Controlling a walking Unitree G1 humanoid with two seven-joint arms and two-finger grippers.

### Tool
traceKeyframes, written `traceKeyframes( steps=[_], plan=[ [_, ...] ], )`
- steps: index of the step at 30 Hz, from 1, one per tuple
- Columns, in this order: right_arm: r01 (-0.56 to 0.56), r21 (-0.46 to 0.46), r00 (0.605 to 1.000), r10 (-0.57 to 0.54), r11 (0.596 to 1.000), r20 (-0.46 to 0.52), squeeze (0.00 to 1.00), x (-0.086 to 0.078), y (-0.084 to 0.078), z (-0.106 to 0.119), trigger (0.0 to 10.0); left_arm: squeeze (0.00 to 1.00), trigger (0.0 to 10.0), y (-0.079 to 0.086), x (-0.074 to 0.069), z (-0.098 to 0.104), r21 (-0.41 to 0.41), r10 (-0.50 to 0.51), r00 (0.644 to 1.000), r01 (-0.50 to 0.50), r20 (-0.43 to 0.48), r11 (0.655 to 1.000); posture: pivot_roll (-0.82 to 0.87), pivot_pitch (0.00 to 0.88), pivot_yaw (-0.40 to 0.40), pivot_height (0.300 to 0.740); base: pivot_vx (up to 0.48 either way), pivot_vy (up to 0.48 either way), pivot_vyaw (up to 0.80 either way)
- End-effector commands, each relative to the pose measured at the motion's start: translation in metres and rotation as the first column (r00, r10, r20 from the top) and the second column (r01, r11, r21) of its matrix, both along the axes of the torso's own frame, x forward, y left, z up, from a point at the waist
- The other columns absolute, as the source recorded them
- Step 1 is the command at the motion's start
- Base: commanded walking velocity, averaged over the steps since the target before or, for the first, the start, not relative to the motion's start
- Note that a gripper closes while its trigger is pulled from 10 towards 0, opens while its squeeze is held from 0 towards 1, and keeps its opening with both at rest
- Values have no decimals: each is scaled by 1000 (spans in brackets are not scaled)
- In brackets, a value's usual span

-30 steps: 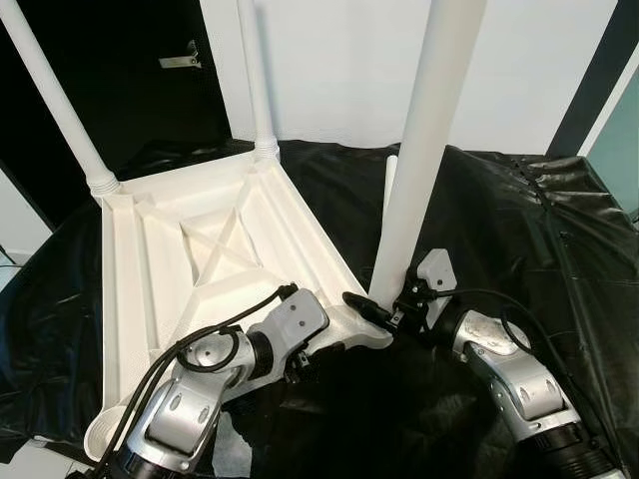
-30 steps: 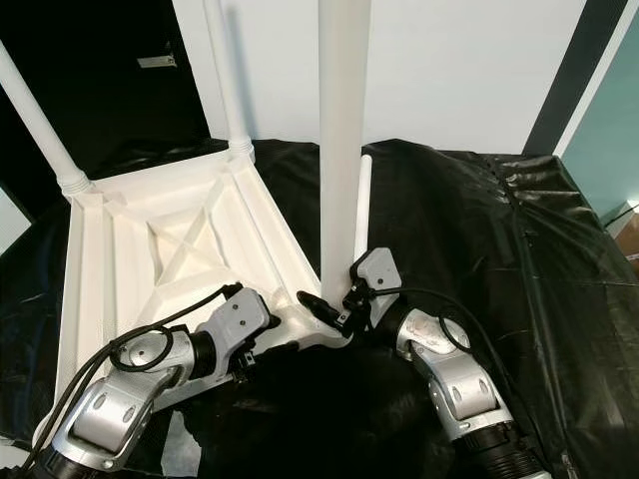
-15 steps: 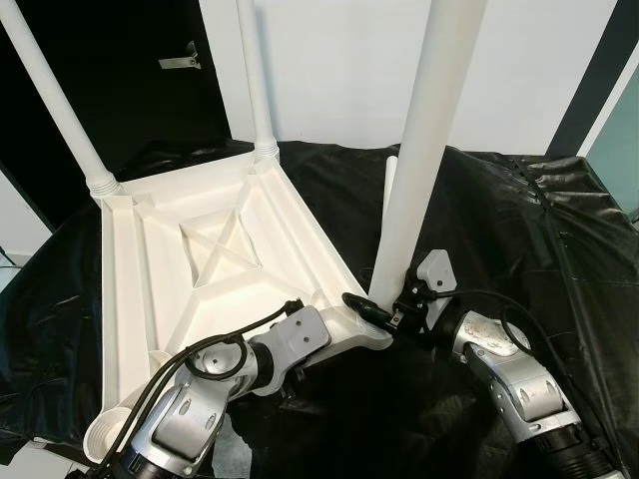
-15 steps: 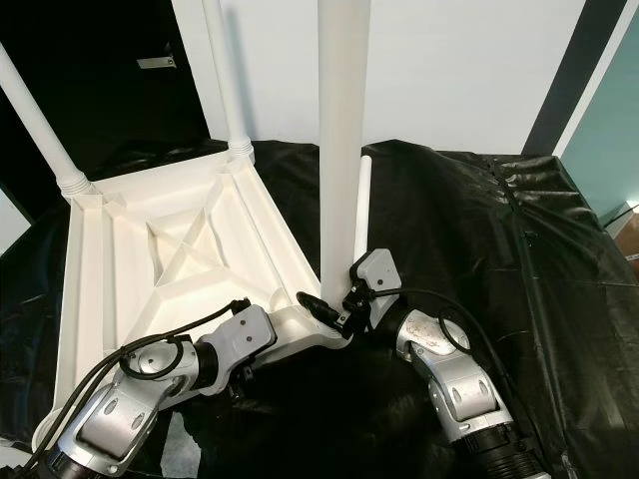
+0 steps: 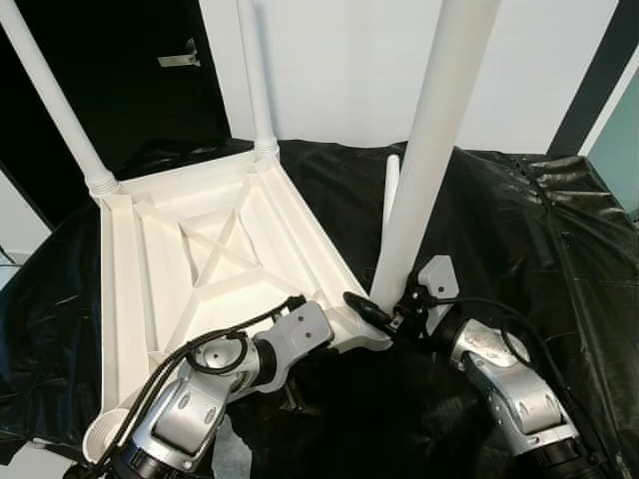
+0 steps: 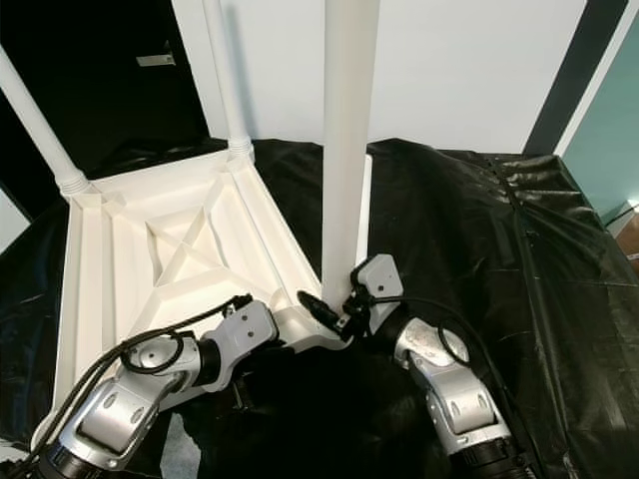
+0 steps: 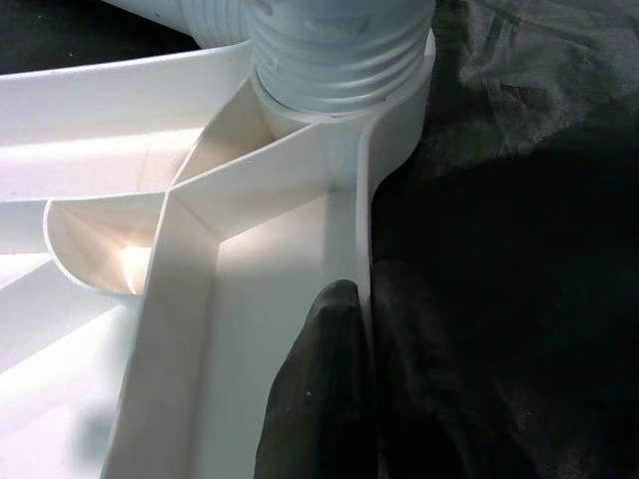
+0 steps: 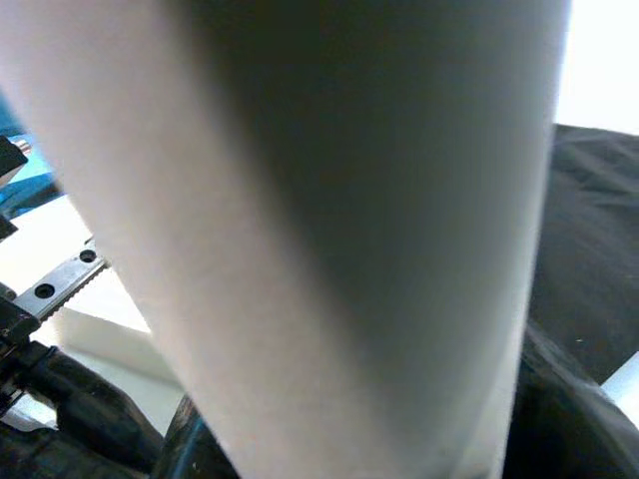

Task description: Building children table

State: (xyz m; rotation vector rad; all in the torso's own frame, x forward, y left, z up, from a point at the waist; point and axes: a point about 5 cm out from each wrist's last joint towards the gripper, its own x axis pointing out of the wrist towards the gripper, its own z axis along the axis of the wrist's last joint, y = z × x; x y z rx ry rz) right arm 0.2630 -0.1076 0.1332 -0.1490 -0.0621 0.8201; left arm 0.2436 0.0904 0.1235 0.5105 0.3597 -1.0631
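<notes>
Children's tabletop (image 5: 200, 264), white plastic, lies underside-up on a black sheet (image 5: 499, 220) so its corner sockets face up for the legs; two far legs already stand in theirs. Left gripper (image 7: 364, 319) pinches the near rim wall, one finger either side, likely to steady it. Right gripper (image 6: 344, 304) pinches the third leg (image 6: 344, 150) at its base, upright in the near corner socket; a fourth leg (image 5: 390, 190) lies beyond.
</notes>
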Motion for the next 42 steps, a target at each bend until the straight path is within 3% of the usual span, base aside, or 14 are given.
traceKeyframes(
  steps=[1, 11, 18, 34, 42],
  plan=[
    [-21, -8, 991, 20, 1000, -135, 0, -8, 9, -26, 10000, 0, 0, 3, 6, 3, 3, 48, 998, -48, 43, 999, 3, 0, 21, 740, 0, 0, 0],
    [-13, 39, 984, 20, 999, -179, 0, -2, 4, -25, 10000, 0, 0, 4, 4, 3, 9, 15, 999, -15, 37, 1000, 4, 0, 22, 740, 0, 0, 0],
    [-105, 9, 969, 104, 994, -226, 0, 9, -11, -25, 10000, 0, 0, 13, 6, 4, 26, -14, 999, 14, 31, 1000, 12, 0, 17, 740, 0, 0, 0],
    [-257, 21, 926, 253, 966, -281, 0, 8, -15, -29, 10000, 0, 0, 19, 2, 3, 29, -38, 999, 38, 16, 999, 26, 0, 16, 740, 0, 0, 0],
    [-320, 24, 907, 314, 947, -280, 0, 17, -23, -26, 10000, 0, 0, 24, 3, 5, 38, -54, 998, 54, 14, 998, 29, 0, 21, 740, 0, 0, 0]
  ],
)
